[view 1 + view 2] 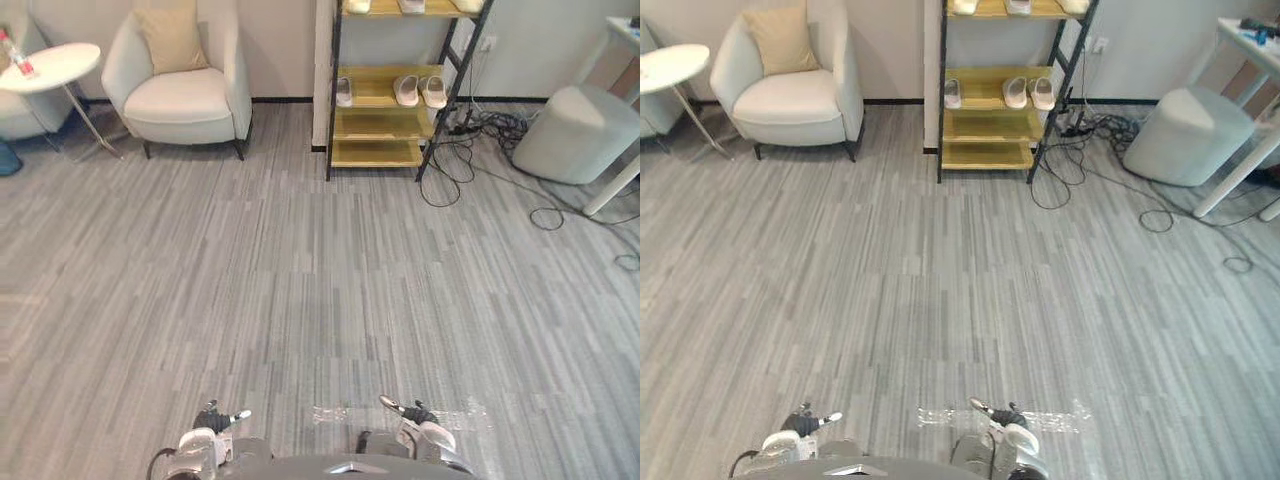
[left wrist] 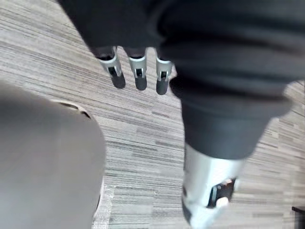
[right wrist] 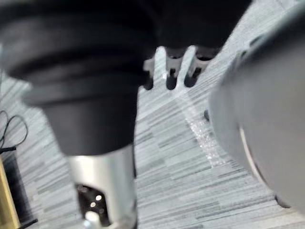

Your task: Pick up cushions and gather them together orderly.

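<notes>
You've got 1 tan cushion (image 1: 171, 38) propped upright against the back of the cream armchair (image 1: 185, 98), well apart from you across the grey striped floor (image 1: 300, 280), and I can't spot another cushion anywhere. Both your left hand (image 2: 138, 76) and right hand (image 3: 171, 76) hang low by your sides with fingers straight and relaxed, holding nothing. That fits either heading out to fetch it or having just parked it there, so my guess is you should look round for more soft square cushions before committing to anything.
</notes>
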You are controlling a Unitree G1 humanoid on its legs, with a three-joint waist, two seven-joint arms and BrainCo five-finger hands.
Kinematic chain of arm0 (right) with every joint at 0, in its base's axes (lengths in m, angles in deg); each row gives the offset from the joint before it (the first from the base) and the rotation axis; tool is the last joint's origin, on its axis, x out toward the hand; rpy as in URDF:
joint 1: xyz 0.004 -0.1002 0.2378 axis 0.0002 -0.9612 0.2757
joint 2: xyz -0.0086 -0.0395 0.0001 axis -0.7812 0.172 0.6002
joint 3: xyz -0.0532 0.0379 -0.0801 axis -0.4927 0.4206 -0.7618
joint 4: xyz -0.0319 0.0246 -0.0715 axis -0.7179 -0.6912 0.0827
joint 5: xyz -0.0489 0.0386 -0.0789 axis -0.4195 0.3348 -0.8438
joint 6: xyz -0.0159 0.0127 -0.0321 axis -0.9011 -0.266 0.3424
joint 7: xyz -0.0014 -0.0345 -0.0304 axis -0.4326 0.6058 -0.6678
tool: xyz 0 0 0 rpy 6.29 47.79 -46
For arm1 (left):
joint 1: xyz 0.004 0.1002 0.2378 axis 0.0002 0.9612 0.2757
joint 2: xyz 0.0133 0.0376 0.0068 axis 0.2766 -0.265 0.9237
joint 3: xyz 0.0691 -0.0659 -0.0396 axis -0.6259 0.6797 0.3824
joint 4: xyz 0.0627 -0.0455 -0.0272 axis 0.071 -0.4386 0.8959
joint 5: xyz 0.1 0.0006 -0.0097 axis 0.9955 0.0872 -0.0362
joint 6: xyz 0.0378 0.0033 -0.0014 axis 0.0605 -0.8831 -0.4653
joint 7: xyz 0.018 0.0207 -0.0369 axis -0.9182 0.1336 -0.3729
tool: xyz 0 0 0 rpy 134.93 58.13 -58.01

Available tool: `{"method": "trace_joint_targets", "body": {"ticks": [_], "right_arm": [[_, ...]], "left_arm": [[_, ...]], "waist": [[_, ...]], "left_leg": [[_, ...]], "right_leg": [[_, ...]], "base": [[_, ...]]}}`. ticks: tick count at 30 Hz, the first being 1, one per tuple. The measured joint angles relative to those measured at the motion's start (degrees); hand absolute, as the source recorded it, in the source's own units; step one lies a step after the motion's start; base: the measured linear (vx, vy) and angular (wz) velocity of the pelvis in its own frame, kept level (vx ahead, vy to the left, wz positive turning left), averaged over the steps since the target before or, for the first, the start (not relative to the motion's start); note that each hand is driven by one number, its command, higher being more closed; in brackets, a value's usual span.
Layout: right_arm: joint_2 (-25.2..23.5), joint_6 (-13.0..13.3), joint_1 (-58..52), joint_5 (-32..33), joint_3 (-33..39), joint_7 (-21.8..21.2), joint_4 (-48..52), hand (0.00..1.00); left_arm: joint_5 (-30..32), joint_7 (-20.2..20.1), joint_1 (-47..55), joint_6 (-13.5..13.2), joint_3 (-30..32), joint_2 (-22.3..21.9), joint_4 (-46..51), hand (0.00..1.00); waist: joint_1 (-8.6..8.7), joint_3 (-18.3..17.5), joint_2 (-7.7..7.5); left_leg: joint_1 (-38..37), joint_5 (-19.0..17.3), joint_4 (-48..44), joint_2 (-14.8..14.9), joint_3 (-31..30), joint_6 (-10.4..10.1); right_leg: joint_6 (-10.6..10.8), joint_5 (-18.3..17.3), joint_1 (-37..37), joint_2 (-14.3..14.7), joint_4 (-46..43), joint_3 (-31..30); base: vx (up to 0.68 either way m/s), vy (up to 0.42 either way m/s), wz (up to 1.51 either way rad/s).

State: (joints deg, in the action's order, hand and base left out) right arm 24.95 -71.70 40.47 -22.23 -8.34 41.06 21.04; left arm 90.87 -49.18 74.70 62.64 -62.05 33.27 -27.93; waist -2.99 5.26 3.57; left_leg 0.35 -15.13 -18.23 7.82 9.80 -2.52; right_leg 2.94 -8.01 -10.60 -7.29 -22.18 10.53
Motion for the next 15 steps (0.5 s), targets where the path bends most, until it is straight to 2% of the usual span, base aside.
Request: {"method": "trace_joint_targets", "body": {"ticks": [2,3,7,8,11,12,13,14,15], "right_arm": [[1.50,-0.28,-0.43,-0.02,0.47,-0.02,-1.86,0.00],[1.53,-0.27,-0.67,-0.02,0.47,-0.02,-2.22,0.00],[1.40,-0.21,-1.81,0.08,1.09,0.03,-3.04,0.00],[1.41,-0.12,-2.22,0.14,2.13,0.11,-3.03,0.00],[0.79,-0.11,-2.77,0.31,2.07,0.15,-2.29,0.00],[0.52,-0.14,-2.85,0.59,2.07,0.17,-1.64,0.00],[-0.06,-0.16,-2.93,0.67,1.97,0.17,-1.15,0.00],[-0.21,-0.08,-3.03,0.72,1.86,0.20,-0.41,0.00],[0.00,0.05,-3.29,0.69,1.69,0.31,0.01,0.00]], "left_arm": [[0.04,0.00,0.04,0.00,0.53,-0.51,-0.70,0.00],[0.05,0.00,0.05,-0.01,0.68,-0.51,-0.83,0.00],[0.06,-0.02,-0.06,-0.12,0.77,0.17,0.81,0.00],[0.02,-0.01,-0.12,-0.12,-1.23,0.79,1.67,0.00],[0.06,0.05,-0.52,-0.04,-2.14,0.61,1.93,0.00],[0.07,0.03,-0.75,-0.04,-2.41,0.64,1.98,0.00],[0.08,-0.01,-0.90,-0.04,-2.41,0.66,1.96,0.00],[0.11,0.00,-0.92,-0.04,-2.38,0.57,1.93,0.00],[0.16,-0.03,-0.98,0.00,-2.39,-0.02,1.93,0.00]], "waist": [[0.22,-0.15,0.72],[0.23,-0.09,0.56],[0.51,0.42,-0.54],[0.37,0.59,-0.67],[0.11,1.10,-0.42],[0.06,1.52,-0.79],[-0.02,2.08,-1.55],[-0.11,1.98,-1.38],[0.03,1.99,-0.90]], "left_leg": [[-2.00,0.56,1.92,1.25,-0.97,-1.21],[-1.96,0.61,1.31,1.77,-1.39,-1.34],[4.38,1.63,-11.53,3.95,-4.17,-1.92],[6.73,4.15,-16.07,4.67,-3.33,-1.53],[6.65,6.68,-16.80,4.06,-2.62,-2.30],[6.67,7.91,-16.82,3.33,-2.81,-2.32],[6.66,7.58,-16.68,2.90,-2.94,-2.48],[6.50,6.41,-15.53,2.28,-2.91,-2.58],[6.21,2.92,-10.46,0.09,-3.96,-2.54]], "right_leg": [[-0.48,0.30,1.72,2.23,2.13,-0.33],[-0.64,0.40,2.51,2.84,3.11,-0.26],[-0.88,0.57,5.95,4.52,8.16,1.26],[-0.88,2.23,8.46,4.58,11.28,2.17],[-1.05,3.81,11.48,4.31,14.07,2.58],[-1.26,4.13,12.12,3.72,14.72,2.78],[-1.40,4.27,12.45,3.25,15.02,2.82],[-1.57,4.54,12.62,2.89,15.40,2.82],[-1.47,4.69,12.45,2.28,15.41,2.80]], "base": [[0.11,-0.144,-0.29],[0.05,-0.131,-0.08],[0.00,-0.073,0.16],[0.05,-0.051,0.30],[0.06,-0.026,0.16],[0.06,-0.008,0.11],[0.05,0.014,0.11],[0.03,0.049,0.09],[0.01,0.093,-0.01]]}}
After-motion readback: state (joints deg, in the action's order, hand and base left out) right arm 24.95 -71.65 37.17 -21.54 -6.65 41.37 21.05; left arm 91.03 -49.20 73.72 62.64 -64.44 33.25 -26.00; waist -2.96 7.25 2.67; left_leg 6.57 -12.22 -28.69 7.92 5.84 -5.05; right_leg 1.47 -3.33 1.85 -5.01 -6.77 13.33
